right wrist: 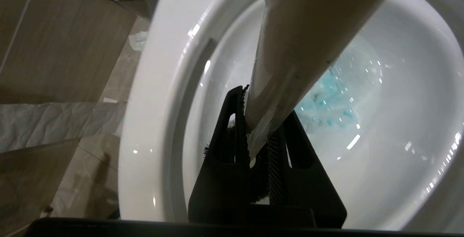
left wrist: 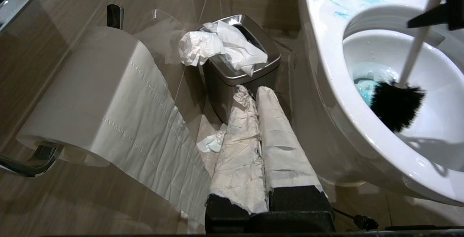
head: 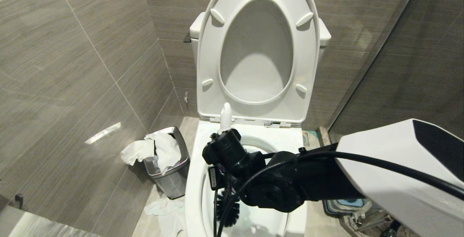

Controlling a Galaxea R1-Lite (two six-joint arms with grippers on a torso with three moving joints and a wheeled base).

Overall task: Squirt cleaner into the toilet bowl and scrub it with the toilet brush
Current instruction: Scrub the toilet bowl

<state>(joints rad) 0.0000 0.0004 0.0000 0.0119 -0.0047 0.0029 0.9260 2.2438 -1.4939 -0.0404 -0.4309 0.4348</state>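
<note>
The white toilet bowl (head: 194,179) stands open below me, its seat and lid (head: 206,66) raised against the cistern. My right gripper (head: 224,137) reaches in over the bowl from the right and is shut on the slim white handle of the toilet brush (right wrist: 290,48). The handle's rounded end pokes up above the gripper. The black bristle head (left wrist: 397,106) hangs low inside the bowl near its left wall. Turquoise cleaner (right wrist: 333,99) clouds the water, and thin blue smears (left wrist: 340,7) mark the back rim. My left gripper (left wrist: 253,94), its fingers wrapped in white, is shut and empty beside the bowl's outer left side.
A small steel waste bin (head: 170,171) overflowing with tissue stands on the floor left of the toilet, with crumpled tissue (head: 163,208) lying in front of it. A toilet paper roll (left wrist: 90,95) hangs on the left wall. The grey-and-blue brush holder (head: 344,203) sits right of the bowl.
</note>
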